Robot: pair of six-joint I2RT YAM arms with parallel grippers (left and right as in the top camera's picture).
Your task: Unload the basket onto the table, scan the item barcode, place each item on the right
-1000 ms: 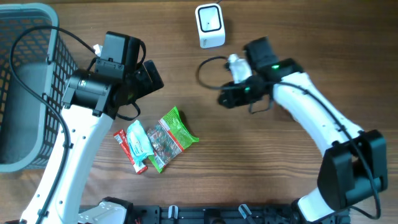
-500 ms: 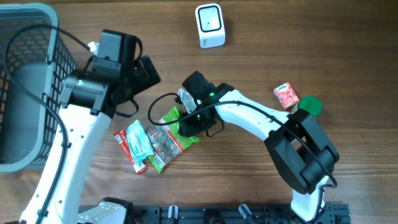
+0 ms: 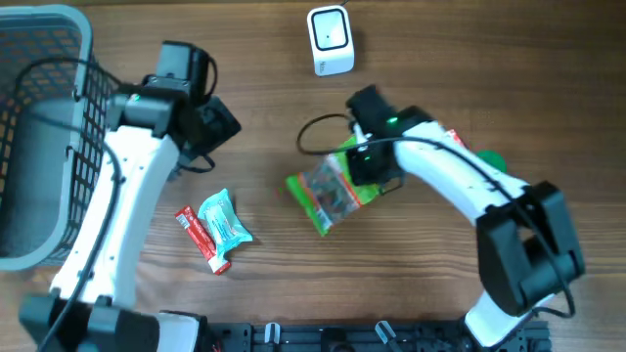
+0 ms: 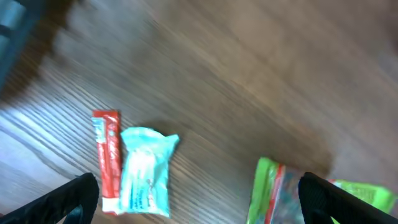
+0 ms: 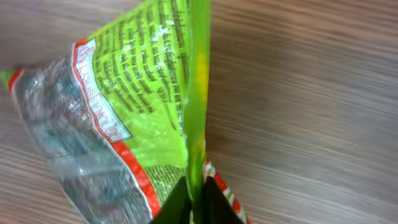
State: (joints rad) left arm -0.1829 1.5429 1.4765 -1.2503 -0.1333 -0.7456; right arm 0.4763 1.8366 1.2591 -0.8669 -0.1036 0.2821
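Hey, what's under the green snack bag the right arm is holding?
Only wooden table shows past the green snack bag, pinched at its edge by the right pincer. The patch straight beneath it is covered in the overhead view.

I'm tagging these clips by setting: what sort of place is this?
Probably a mock shop checkout on a wooden table: a white barcode scanner, a grey shopping basket and a green snack packet.
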